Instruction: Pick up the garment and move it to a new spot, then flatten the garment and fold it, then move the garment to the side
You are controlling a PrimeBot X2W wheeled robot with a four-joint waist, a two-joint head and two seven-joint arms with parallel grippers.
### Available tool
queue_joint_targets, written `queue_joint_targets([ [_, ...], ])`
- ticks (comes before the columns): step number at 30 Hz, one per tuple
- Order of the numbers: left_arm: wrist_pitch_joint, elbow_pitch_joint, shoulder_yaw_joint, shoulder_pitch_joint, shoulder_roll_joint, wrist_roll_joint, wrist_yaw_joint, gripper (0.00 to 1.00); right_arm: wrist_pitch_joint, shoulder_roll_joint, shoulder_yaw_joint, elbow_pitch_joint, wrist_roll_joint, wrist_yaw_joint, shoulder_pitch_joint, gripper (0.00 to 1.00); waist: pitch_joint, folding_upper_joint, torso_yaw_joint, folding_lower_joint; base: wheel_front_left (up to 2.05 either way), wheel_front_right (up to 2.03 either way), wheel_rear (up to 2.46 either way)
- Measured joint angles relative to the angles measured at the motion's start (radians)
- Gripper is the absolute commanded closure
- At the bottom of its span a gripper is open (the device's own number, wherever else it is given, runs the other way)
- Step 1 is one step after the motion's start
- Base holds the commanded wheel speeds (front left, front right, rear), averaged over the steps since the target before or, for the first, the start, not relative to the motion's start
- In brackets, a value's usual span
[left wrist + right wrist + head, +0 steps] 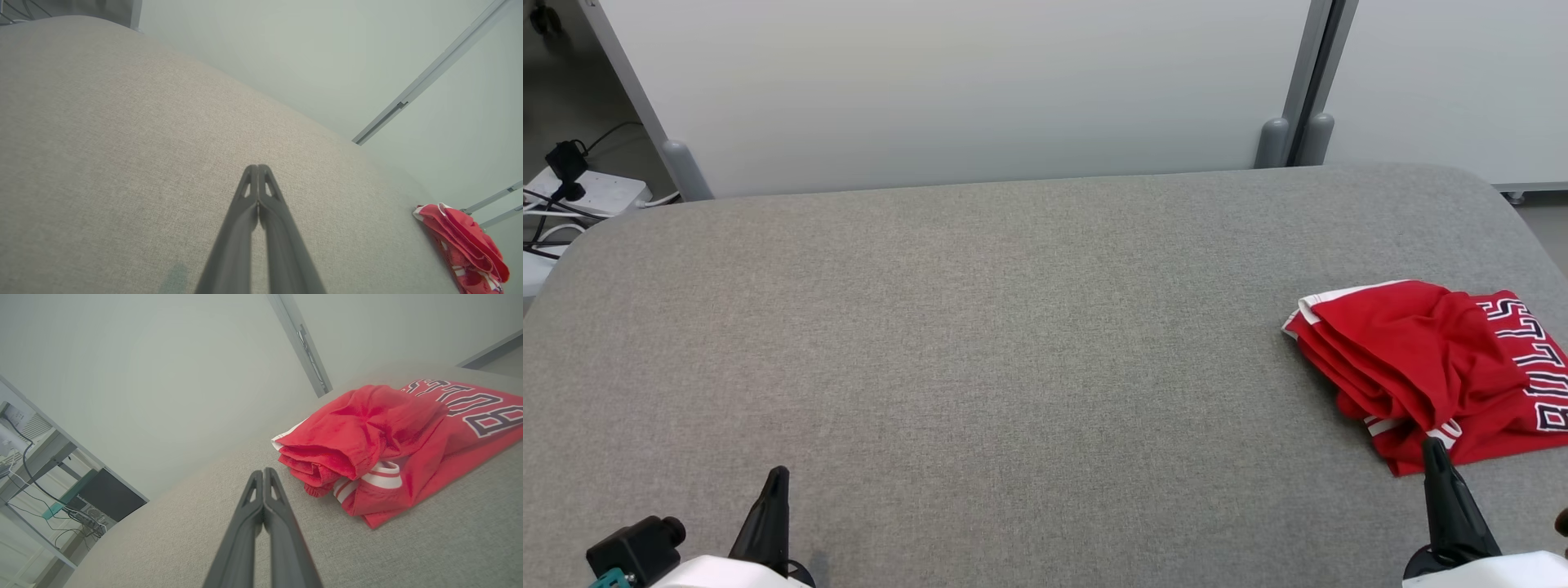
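Closed and empty, your right pincer [1432, 447] points at the bunched red jersey [1421, 359] lying just ahead at the desk's [1013, 327] right side, well apart from your closed left pincer [778, 474], so lead right-handed.

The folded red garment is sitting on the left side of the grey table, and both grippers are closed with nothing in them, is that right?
Not quite. The head view shows the red garment on the robot's right side of the grey table, not the left. The rest holds: it is folded, and the left gripper and right gripper are both shut and empty.
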Motion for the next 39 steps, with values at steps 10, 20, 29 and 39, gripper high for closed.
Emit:
queue_joint_targets([
  [10, 0.031, 0.019, 0.035, -0.009, -0.03, -0.084, -0.038, 1.0, 0.02, -0.004, -0.002, 0.024, 0.116, 0.0, -0.016, 1.0, 0.002, 0.0, 0.006, 0.0, 0.0, 0.0, 0.0],
  [20, 0.052, 0.04, 0.071, -0.028, -0.06, -0.165, -0.071, 1.0, 0.042, -0.005, -0.004, 0.039, 0.232, 0.0, -0.034, 1.0, 0.003, 0.0, 0.013, 0.0, 0.0, 0.0, 0.0],
  [29, 0.071, 0.062, 0.106, -0.048, -0.083, -0.239, -0.104, 1.0, 0.061, -0.007, -0.007, 0.063, 0.335, 0.0, -0.048, 1.0, 0.005, 0.0, 0.018, 0.0, 0.0, 0.0, 0.0],
  [39, 0.102, 0.087, 0.141, -0.062, -0.11, -0.325, -0.139, 1.0, 0.085, -0.008, -0.011, 0.083, 0.449, 0.0, -0.068, 1.0, 0.007, 0.0, 0.025, 0.0, 0.0, 0.0, 0.0],
])
